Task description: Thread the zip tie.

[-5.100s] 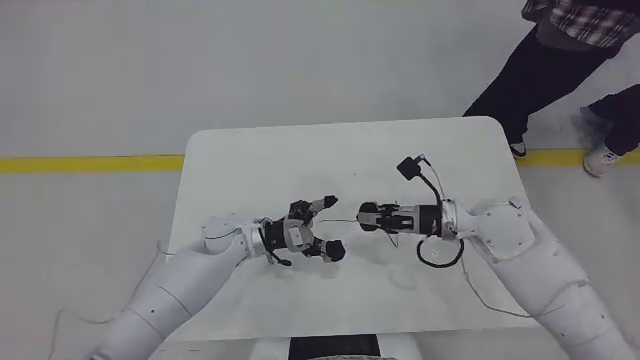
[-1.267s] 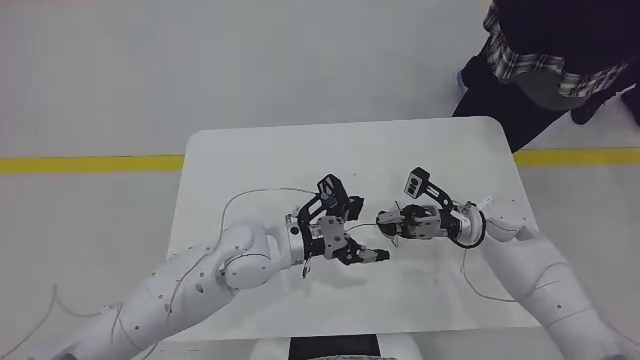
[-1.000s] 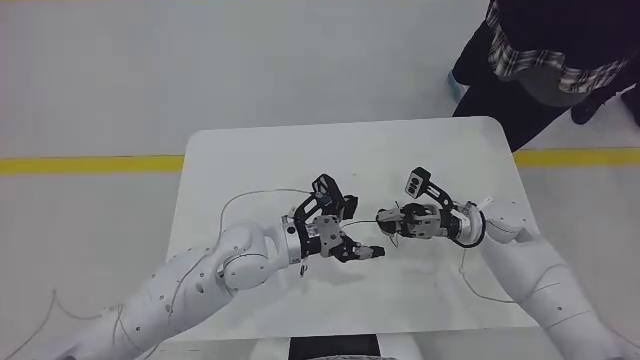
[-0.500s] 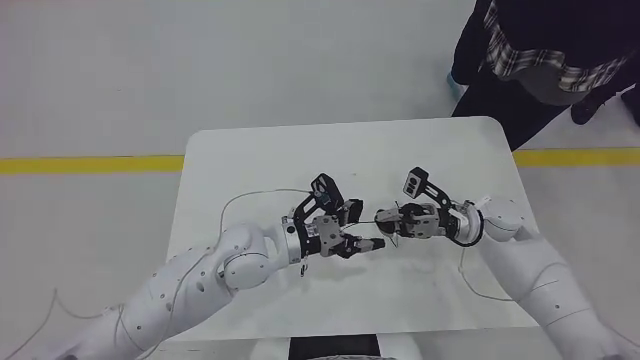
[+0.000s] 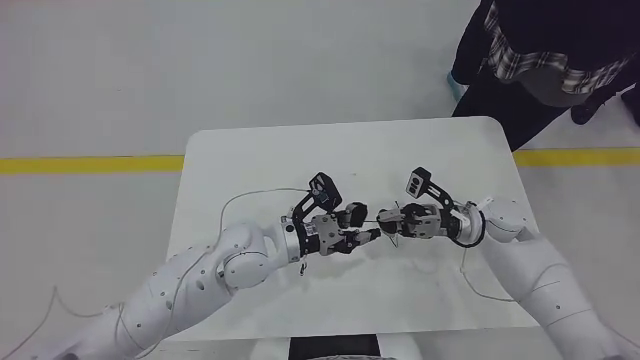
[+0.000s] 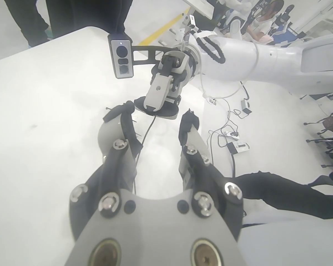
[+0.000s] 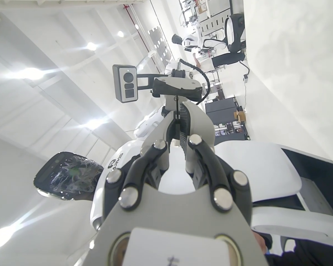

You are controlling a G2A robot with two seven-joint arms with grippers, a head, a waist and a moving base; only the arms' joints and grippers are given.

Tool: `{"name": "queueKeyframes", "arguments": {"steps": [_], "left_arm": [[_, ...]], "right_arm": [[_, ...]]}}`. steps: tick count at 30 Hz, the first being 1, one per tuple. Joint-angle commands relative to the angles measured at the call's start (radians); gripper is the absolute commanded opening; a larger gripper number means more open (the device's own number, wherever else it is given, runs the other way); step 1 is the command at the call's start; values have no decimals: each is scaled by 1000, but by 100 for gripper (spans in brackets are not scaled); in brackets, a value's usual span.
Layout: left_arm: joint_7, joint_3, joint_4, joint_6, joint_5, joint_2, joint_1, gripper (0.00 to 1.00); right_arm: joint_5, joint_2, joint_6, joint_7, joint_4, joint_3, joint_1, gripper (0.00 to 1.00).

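Jaws on the left gripper (image 5: 361, 226) are standing wide apart, gripping nothing, while the gripper is hovering over the middle of the tabletop (image 5: 250, 160) and pointing toward the right edge. In the left wrist view its two black-padded fingers (image 6: 190, 123) are flanking the zip tie (image 6: 145, 135) — a thin black strip that is running lengthwise through the gap, closer to one finger than the other. Whether it is touching that finger I cannot tell. The strip is being held up off the tabletop, and its far end is sitting in the right gripper (image 5: 384, 223). That gripper's jaws are clamping the tie — in the right wrist view the strip is lying pinched between both pads and poking out past the tips toward the left gripper. The two grippers are facing each other tip to tip, just beside one another.
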Motion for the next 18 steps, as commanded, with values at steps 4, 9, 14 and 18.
{"name": "queueKeyframes", "arguments": {"steps": [4,9,14,18], "left_arm": [[3,6,5,0,-4,0,-5,29],[7,8,9,0,-8,1,-8,24],[10,9,11,0,-10,3,-8,13],[10,10,11,0,-11,4,-8,12]], "right_arm": [[-11,0,-2,11,-6,0,-2,0],[-17,-1,-4,11,-9,0,-4,0],[-22,-1,-4,11,-11,1,-4,0],[-27,-2,-5,11,-13,1,-4,0]]}}
